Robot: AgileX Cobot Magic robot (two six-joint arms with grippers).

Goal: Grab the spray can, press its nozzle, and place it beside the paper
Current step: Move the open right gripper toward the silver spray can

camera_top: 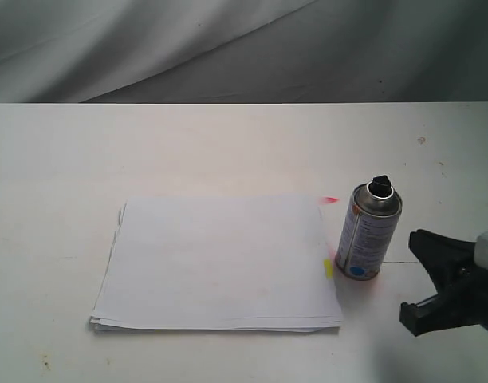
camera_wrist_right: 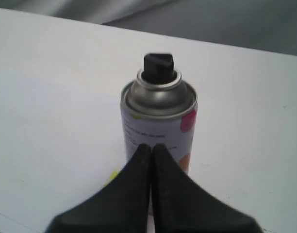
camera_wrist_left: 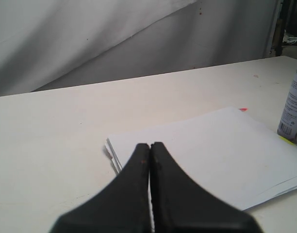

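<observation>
Maybe tip-over | right gripper (camera_wrist_right: 151, 146) pressed together, near right edge of bench (camera_top: 228, 144) | pushing in unopened topples spray can (camera_top: 365, 239) onto paper (camera_top: 220, 263)

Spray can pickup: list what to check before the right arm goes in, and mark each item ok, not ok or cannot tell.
1. Spray can upright on the table: ok.
2. Nozzle uncapped and reachable from above: ok.
3. Right end effector open for the grasp: not ok; it is shut in the right wrist view.
4. Right end effector aimed at the can: ok; the can stands straight beyond its tips.
5. Can base free of the paper: cannot tell; it stands right at the paper's edge.
6. Left end effector out of the way: ok; shut, with the paper between it and the can.
</observation>
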